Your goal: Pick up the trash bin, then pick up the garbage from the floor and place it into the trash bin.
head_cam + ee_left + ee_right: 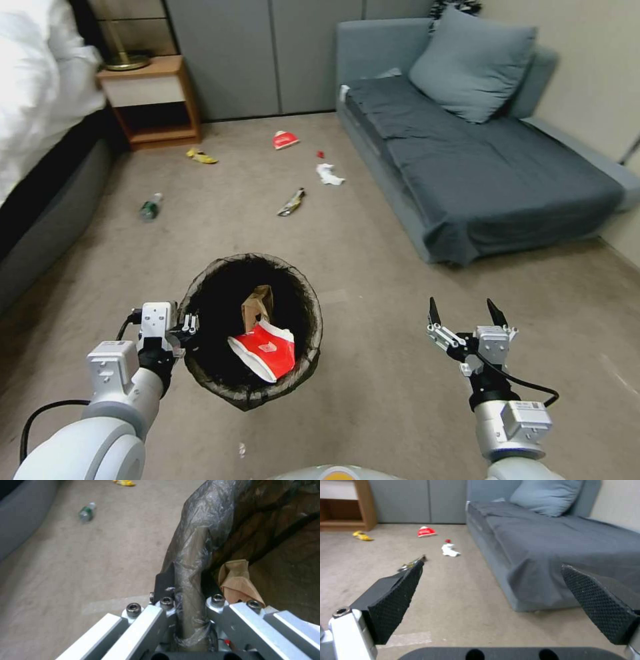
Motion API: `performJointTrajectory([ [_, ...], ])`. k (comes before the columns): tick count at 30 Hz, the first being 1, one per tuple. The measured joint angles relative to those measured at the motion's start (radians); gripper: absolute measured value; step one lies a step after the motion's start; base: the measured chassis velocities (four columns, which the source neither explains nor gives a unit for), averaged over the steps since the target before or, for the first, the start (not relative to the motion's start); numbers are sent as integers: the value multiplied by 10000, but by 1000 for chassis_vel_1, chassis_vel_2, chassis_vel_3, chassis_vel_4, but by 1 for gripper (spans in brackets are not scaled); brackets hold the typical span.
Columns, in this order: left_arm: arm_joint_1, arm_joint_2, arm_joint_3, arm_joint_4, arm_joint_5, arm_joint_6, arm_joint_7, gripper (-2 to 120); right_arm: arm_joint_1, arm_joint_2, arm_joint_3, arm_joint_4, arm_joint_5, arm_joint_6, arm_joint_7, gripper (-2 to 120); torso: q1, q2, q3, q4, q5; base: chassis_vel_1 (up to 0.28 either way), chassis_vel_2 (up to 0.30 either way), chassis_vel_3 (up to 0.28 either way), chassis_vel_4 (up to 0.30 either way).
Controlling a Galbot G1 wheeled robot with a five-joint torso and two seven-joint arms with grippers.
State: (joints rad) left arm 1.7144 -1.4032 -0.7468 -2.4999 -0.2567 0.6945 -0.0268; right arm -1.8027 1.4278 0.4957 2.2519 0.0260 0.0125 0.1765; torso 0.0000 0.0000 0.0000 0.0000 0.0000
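Observation:
The trash bin (248, 397), lined with a dark bag, is in front of me with my left gripper (189, 327) shut on its near-left rim (196, 542). A red-and-white carton (263, 350) and a brown paper bag (238, 580) lie inside it. My right gripper (465, 311) is open to the bin's right, with nothing between its fingers (400, 592). Garbage lies on the carpet farther ahead: a red carton (285, 139), a small red scrap (320, 154), crumpled white paper (450, 550), a shiny wrapper (291, 202) and a yellow wrapper (201, 156).
A plastic bottle (151, 207) lies on the floor at left. A grey sofa (480, 153) with a cushion lines the right side. A bed (40, 133) runs along the left, and a wooden nightstand (150, 100) stands at the back left. Open carpet lies between them.

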Motion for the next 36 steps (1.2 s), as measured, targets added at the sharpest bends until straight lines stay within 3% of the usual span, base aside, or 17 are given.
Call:
performJointTrajectory([
  [25, -80, -48, -13, 0, 168, -146, -34, 1, 113, 28, 1, -93, 150, -373, 148, 100, 0, 0, 0, 0, 0, 29, 27, 26, 25],
  [36, -68, -66, -13, 0, 175, -149, -42, 1, 105, 39, -3, -104, 133, -387, 177, 100, 0, 0, 0, 1, 0, -92, 101, 110, -95],
])
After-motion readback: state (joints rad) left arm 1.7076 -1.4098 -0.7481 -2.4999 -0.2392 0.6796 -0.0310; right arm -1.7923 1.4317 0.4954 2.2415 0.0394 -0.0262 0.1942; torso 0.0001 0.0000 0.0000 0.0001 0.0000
